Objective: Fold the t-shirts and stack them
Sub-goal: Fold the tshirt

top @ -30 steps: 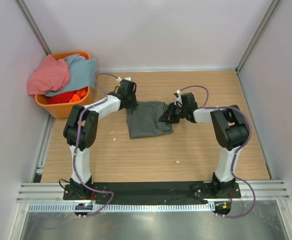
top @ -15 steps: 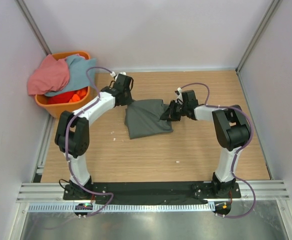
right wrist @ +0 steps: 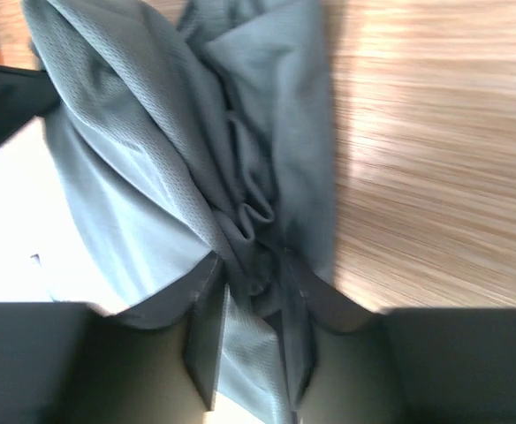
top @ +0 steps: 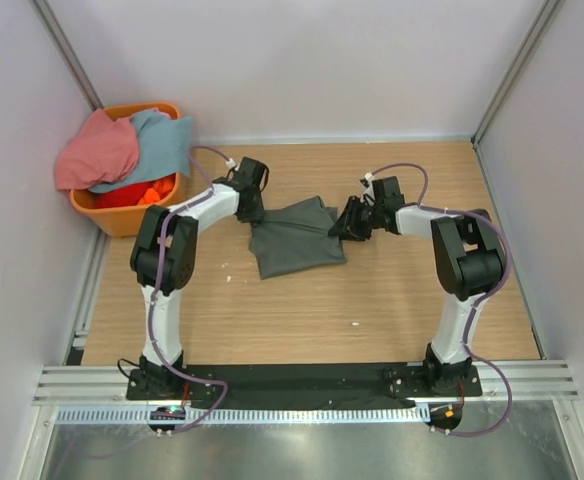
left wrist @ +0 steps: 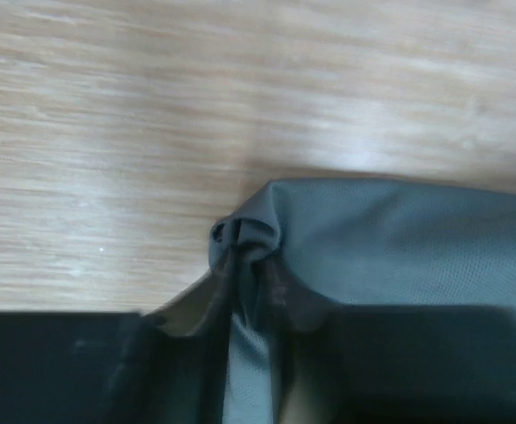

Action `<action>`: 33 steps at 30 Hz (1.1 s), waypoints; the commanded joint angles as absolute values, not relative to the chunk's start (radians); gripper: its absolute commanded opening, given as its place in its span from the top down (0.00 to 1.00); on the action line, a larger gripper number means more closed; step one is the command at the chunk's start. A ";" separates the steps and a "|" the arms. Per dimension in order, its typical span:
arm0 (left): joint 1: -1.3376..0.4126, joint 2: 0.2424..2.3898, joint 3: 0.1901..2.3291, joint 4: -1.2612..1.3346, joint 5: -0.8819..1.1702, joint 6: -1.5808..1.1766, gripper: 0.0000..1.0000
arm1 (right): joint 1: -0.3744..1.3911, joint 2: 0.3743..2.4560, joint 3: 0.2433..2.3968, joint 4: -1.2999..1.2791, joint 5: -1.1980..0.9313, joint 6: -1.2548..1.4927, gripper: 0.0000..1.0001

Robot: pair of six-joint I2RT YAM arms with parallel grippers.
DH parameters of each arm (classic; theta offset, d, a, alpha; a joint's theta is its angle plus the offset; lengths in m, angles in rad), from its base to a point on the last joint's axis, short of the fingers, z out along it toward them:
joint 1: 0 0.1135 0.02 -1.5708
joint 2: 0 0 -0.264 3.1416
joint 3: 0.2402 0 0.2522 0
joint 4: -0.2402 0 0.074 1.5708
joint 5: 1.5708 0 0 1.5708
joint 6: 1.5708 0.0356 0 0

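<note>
Left gripper (top: pixel 255 214) pinched shut on the far-left corner of the dark grey t-shirt (top: pixel 294 240), right gripper (top: pixel 345 226) opening around a gathered bunch at its far-right edge. The garment lies near the middle of the wooden table (top: pixel 302 310), between the two arms. Its far edge is drawn up between the grips and its near part rests flat on the boards. As to progress, the work appears to be early. This one shirt is out and reads as a rough, slightly skewed rectangle, seemingly partway through a fold, and no finished stack is visible anywhere. The salmon-pink t-shirt (top: pixel 97 150) and the light blue t-shirt (top: pixel 164 140) are heaped unfolded in the orange plastic basket (top: pixel 122 218) at the far-left corner, so both probably remain to be done. As to appearance, the dark grey cloth is thin and limp with a fine mesh-like knit. In the left wrist view a small puckered corner stands up between the fingers (left wrist: pixel 55 371), with smooth fabric running off to the right. In the right wrist view several deep pleats converge between the fingers (right wrist: pixel 207 336), and the hanging folds fan outward above it. No neck label shows in any view. Such slack fabric is likely to sag and wrinkle unless both grips move together.
</note>
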State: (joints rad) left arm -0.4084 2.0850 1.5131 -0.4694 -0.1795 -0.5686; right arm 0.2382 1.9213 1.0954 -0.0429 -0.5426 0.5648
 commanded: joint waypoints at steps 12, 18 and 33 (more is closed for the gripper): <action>-0.403 1.901 1.545 -0.512 -0.241 -0.543 0.28 | 0.229 1.712 1.187 -0.219 -0.390 0.473 0.39; -0.468 1.721 1.372 -0.480 -0.247 -0.604 0.31 | 0.242 1.738 1.296 -0.236 -0.431 0.483 0.48; -0.580 1.758 1.132 -0.290 -0.135 -0.718 0.41 | 0.275 2.149 1.655 -0.256 -0.516 0.471 0.86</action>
